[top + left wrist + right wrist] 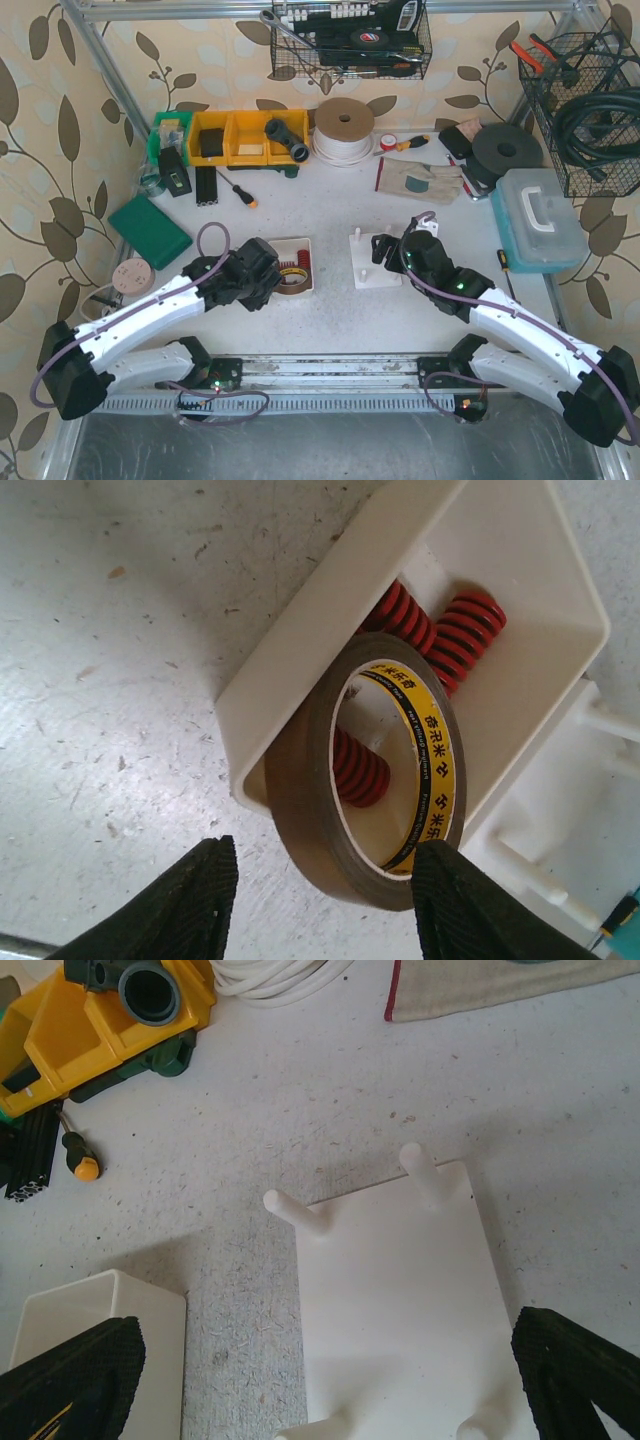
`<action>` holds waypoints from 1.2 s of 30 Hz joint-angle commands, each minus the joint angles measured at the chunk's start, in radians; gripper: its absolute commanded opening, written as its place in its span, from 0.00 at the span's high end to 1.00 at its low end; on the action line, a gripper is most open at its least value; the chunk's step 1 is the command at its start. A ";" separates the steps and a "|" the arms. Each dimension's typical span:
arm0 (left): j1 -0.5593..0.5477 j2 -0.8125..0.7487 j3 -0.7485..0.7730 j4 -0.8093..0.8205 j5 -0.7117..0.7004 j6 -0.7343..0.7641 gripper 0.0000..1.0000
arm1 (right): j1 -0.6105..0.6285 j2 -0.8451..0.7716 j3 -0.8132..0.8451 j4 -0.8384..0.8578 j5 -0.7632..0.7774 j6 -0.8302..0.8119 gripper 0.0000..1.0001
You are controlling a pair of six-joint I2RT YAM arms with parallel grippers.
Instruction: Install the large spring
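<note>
Red springs (465,635) lie in a white tray (300,630); one (358,768) shows through a brown tape roll (300,800) leaning on the tray's near end. I cannot tell which spring is the large one. My left gripper (325,900) is open just before the roll, its fingers (190,900) either side, holding nothing. In the top view it (268,285) is at the tray (300,243). My right gripper (325,1370) is open and empty above the white peg plate (400,1300), whose bare pegs (295,1212) stand up. In the top view it (395,252) hovers over the plate (372,270).
Yellow bins (245,135), a screwdriver (243,192), a coil of white cord (343,125) and gloves (420,180) lie at the back. A green pad (150,230) is at the left, a pale blue case (540,220) at the right.
</note>
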 commanded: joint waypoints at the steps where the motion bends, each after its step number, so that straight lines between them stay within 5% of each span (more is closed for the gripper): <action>1: -0.036 0.035 0.014 0.054 -0.044 -0.092 0.45 | 0.005 0.000 0.007 0.002 0.013 0.003 0.01; 16: -0.133 0.073 -0.054 0.159 -0.088 -0.206 0.42 | 0.005 0.013 0.014 0.003 0.013 -0.001 0.01; 29: -0.131 0.104 -0.100 0.224 -0.092 -0.222 0.55 | 0.006 0.003 0.009 0.000 0.016 0.003 0.01; 36: -0.131 0.114 -0.088 0.228 -0.092 -0.218 0.71 | 0.005 0.005 0.010 0.002 0.015 0.000 0.01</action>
